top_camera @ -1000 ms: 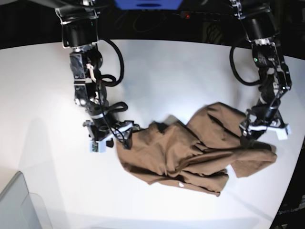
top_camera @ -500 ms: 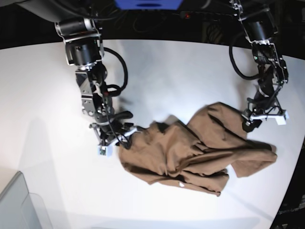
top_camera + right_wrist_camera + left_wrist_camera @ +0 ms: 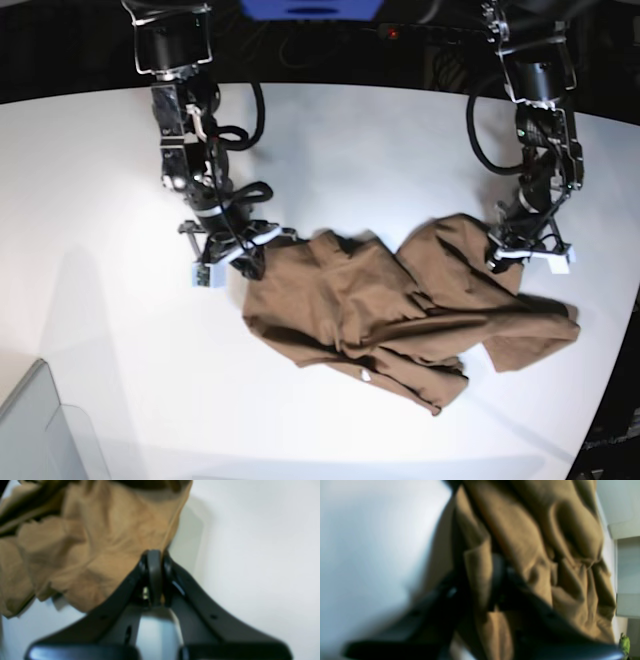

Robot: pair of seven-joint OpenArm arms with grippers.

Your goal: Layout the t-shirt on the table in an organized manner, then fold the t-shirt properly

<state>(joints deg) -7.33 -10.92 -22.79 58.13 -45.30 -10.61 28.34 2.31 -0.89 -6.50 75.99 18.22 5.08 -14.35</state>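
We are gripping the crumpled tan-brown cloth t-shirt [image 3: 400, 310], lying at about four o'clock on the white matte surface [image 3: 90, 200], with the left jaws [image 3: 492, 580] pinching a thick fold and the right jaws [image 3: 155, 565] clamping only its thin edge. We are judging that edge likely to slip free if we spread the arms fast. The wrist views are showing each pinch, while the base view is showing the whole bunched shirt.

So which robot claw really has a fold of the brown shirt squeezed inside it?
The left gripper: a fold of the wrinkly tan-brown cloth t-shirt sits between its fingers. The right gripper meets only the shirt's edge.
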